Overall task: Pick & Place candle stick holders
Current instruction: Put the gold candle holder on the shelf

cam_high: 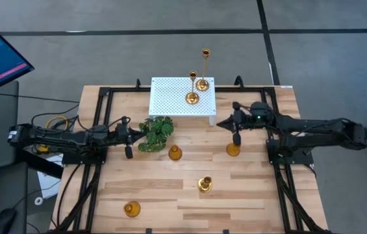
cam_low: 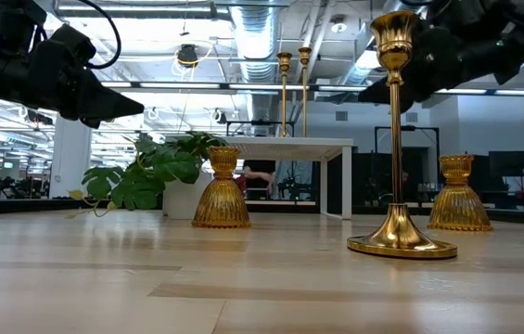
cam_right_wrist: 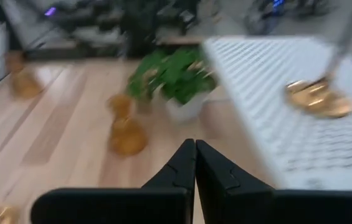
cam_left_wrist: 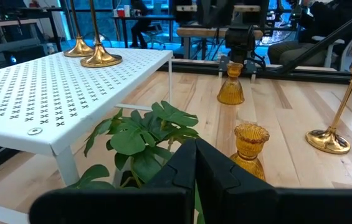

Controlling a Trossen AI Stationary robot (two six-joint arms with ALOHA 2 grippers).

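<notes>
Right gripper (cam_high: 236,138): jaws closed, empty, hovering high over the desk, off to one side of a short holder (cam_high: 233,150). Left gripper (cam_high: 129,151): jaws closed, empty, beside the plant (cam_high: 156,132), another short holder (cam_high: 175,153) near. Two tall holders (cam_high: 192,97) stand on the white platform (cam_high: 170,97).

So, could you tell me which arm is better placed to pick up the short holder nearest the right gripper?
Right: the right gripper hangs nearer to that short holder, while the left gripper waits by the plant.

A white perforated platform (cam_high: 173,104) is placed at the far edge of the wooden worktop (cam_high: 170,195), and a green leafy plant (cam_high: 156,132) is seen just beside it.
</notes>
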